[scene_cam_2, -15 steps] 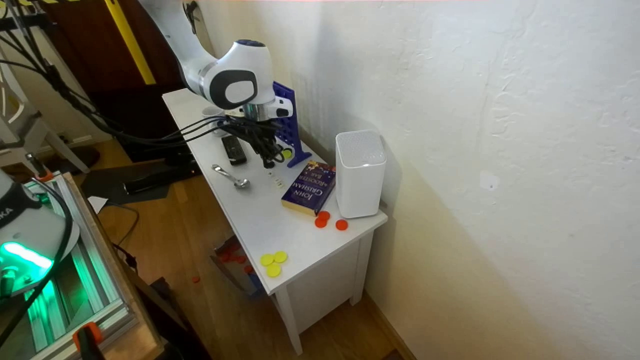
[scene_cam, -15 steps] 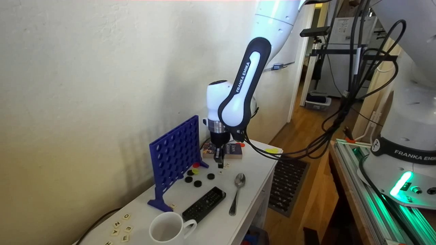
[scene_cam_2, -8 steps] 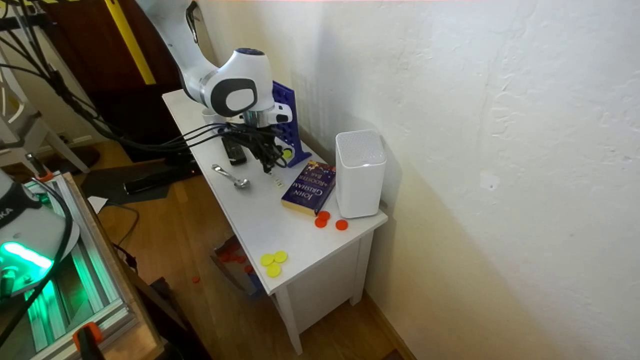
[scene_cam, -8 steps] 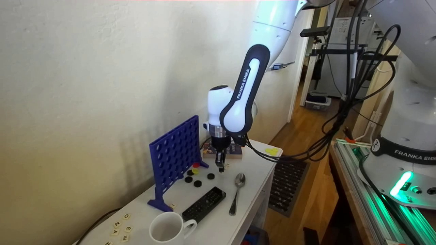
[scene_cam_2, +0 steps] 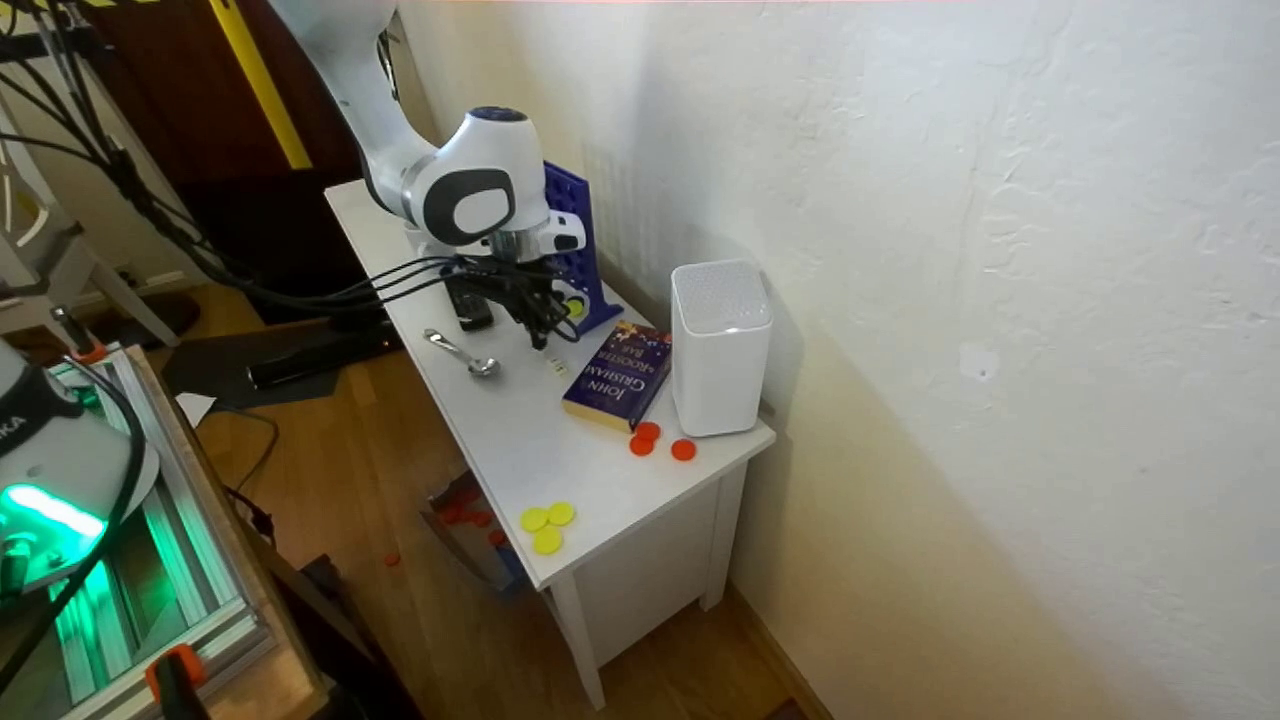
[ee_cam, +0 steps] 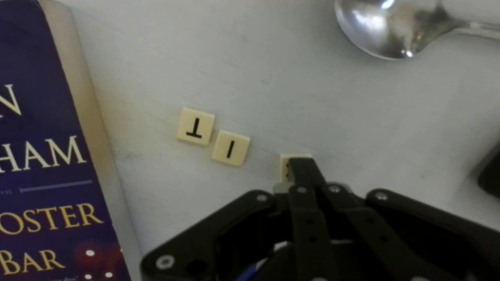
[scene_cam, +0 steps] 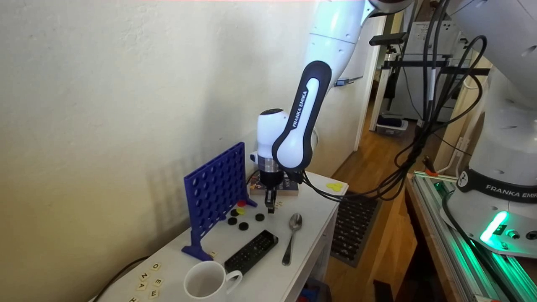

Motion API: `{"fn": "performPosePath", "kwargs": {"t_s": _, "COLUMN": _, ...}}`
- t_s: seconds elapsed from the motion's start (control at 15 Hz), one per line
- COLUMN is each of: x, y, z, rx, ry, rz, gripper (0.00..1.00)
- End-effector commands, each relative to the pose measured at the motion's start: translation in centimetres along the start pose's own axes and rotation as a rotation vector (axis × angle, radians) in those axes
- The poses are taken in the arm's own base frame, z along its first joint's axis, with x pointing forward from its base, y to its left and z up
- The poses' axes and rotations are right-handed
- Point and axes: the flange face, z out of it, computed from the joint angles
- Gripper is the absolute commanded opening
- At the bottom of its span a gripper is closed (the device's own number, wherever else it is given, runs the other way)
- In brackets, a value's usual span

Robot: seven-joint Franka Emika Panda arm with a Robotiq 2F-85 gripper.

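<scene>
The tool (ee_cam: 307, 171), pressed together, is partly covering a letter tile (ee_cam: 284, 164) between the bench's (scene_cam_2: 520, 440) long edges; light, upright contact is probably serving best.

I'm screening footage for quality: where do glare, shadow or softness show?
Wrist view: bright glints on the shiny silver metal spoon, the black jointed hand dark and slightly soft, the cream square letter tiles sharper; both exterior views: glare from the glowing green light strip, soft shadows on the off-white textured wall.

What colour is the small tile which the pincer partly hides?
The small tile is cream, with black marking; it shows best in the wrist view.
</scene>
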Motion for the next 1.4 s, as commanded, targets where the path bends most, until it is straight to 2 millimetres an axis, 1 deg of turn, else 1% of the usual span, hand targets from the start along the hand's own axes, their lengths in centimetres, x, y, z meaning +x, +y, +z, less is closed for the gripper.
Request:
{"fn": "performPosePath", "kwargs": {"t_s": 0.0, "x": -0.05, "y": 0.37, "z": 0.75, "rx": 0.002, "ry": -0.010, "rz": -0.055, "gripper": 0.00}}
{"fn": "performPosePath", "kwargs": {"t_s": 0.2, "x": -0.32, "y": 0.52, "z": 1.22, "rx": 0.011, "ry": -0.023, "rz": -0.156, "gripper": 0.00}}
{"fn": "performPosePath", "kwargs": {"t_s": 0.47, "x": -0.15, "y": 0.83, "z": 1.32, "rx": -0.005, "ry": -0.025, "rz": -0.323, "gripper": 0.00}}
{"fn": "performPosePath", "kwargs": {"t_s": 0.67, "x": -0.05, "y": 0.69, "z": 1.58, "rx": -0.015, "ry": -0.030, "rz": -0.446, "gripper": 0.00}}
{"fn": "performPosePath", "kwargs": {"t_s": 1.0, "x": -0.03, "y": 0.24, "z": 1.42, "rx": -0.026, "ry": -0.033, "rz": -0.663, "gripper": 0.00}}
{"fn": "performPosePath", "kwargs": {"t_s": 1.33, "x": -0.34, "y": 0.43, "z": 1.28, "rx": -0.016, "ry": -0.024, "rz": -0.805, "gripper": 0.00}}
